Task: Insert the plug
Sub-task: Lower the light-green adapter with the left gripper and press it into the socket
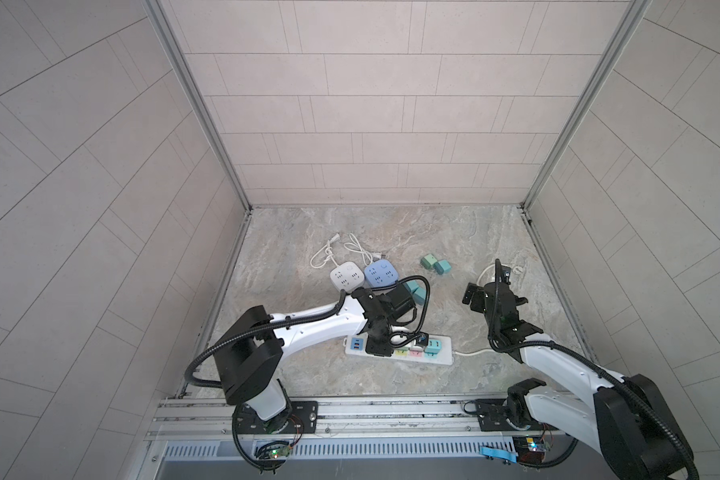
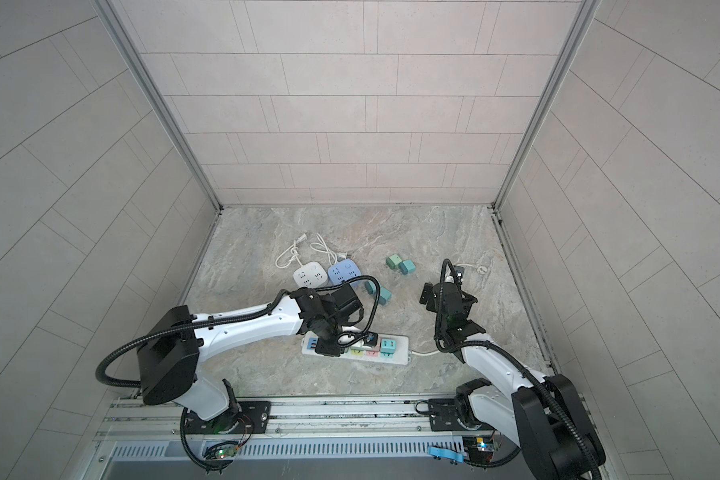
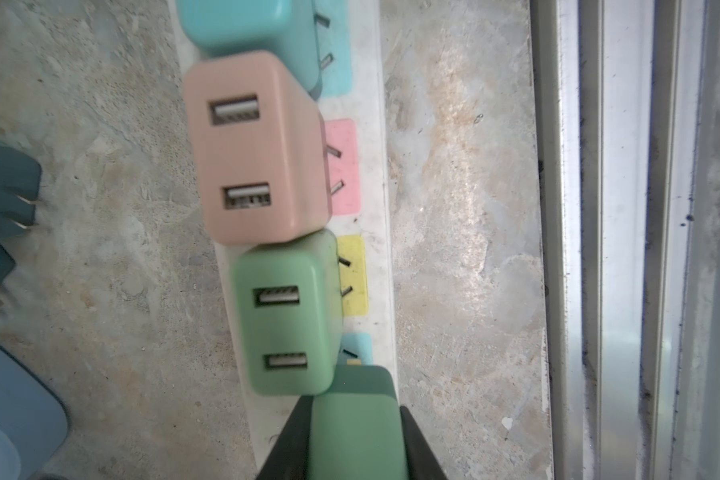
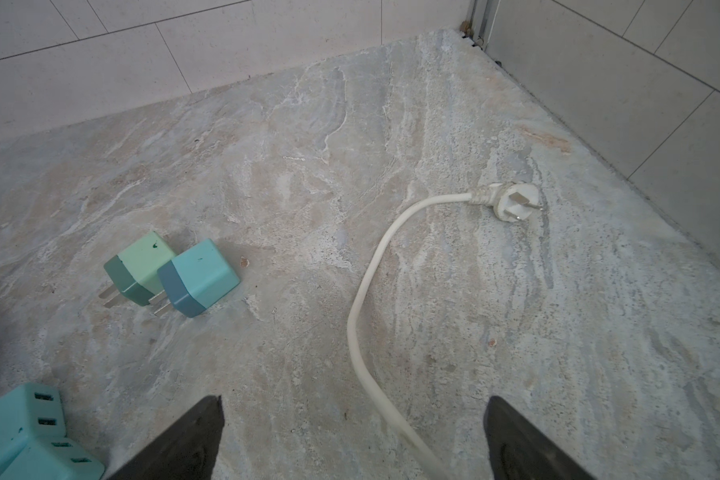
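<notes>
Nearest the lens in the left wrist view is the plug (image 3: 352, 444), clenched across its two flat sides by the left gripper (image 3: 352, 409). This hold probably leaves the pronged end free to enter a socket. The plug hangs just above the strip (image 3: 381, 166), beside the seated green adapter (image 3: 285, 316) and over the light-blue socket (image 3: 360, 347), apparently the only vacant one. A pink adapter (image 3: 254, 149) and a teal adapter (image 3: 246, 25) fill the sockets beyond.

Orientation: the plug's long axis runs along the gripper's reach. Its darker pronged end leads toward the strip face and its pale end faces the wrist. A sliver of prong shows at the tip, seemingly not yet in the slots.

In a top view the strip (image 1: 444, 350) lies at 6 o'clock on the floor (image 1: 391, 249). Its long axis runs 9 to 3, and the vacant socket is toward its 9 o'clock end. From the strip, a white cube (image 1: 347, 279) and a blue cube (image 1: 381, 274) lie at 11 o'clock, and loose plugs (image 1: 441, 267) at 1 o'clock.

The right gripper (image 4: 354, 401), spread wide and empty, hangs at 2 o'clock over the white cord (image 4: 366, 291), likely parked clear of the insertion.
</notes>
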{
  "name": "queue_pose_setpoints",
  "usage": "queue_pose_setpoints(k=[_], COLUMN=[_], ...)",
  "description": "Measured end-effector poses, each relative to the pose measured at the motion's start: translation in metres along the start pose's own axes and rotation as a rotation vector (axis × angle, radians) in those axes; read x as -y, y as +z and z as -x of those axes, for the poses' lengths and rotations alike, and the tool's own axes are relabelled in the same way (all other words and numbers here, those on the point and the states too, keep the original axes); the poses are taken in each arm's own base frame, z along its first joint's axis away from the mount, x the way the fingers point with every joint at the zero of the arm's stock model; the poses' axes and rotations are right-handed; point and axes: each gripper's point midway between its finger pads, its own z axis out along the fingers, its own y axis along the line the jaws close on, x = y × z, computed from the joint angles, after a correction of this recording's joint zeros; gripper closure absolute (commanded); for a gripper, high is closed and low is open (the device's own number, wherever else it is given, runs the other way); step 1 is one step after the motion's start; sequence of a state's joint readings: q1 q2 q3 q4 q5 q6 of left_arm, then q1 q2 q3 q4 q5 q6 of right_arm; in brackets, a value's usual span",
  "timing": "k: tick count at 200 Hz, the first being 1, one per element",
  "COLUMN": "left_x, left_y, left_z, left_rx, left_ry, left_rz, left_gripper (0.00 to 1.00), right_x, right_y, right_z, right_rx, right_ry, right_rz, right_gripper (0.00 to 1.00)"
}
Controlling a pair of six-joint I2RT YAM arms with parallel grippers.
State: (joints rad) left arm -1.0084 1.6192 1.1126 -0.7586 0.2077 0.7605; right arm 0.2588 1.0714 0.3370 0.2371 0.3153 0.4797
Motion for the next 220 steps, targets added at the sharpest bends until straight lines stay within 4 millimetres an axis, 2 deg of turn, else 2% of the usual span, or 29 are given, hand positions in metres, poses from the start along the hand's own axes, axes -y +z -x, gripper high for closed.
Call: queue_pose_setpoints(k=[73, 220], left_x=[-0.004, -0.015], left_y=[0.004, 0.013], left_z=[-0.008, -0.004], left_rx=[-0.058, -0.060], left_ry=[-0.008, -0.005], left_rz=[0.012, 0.039], left_gripper=[1.00, 1.00], right_x=[0.000, -0.001], right_y=[0.000, 0.000], right_z=[0.001, 0.003], right_rx=[0.001, 0.001], right_ry=[0.001, 0.004], right_rz=[0.000, -0.003], right_gripper=[0.01, 0.01])
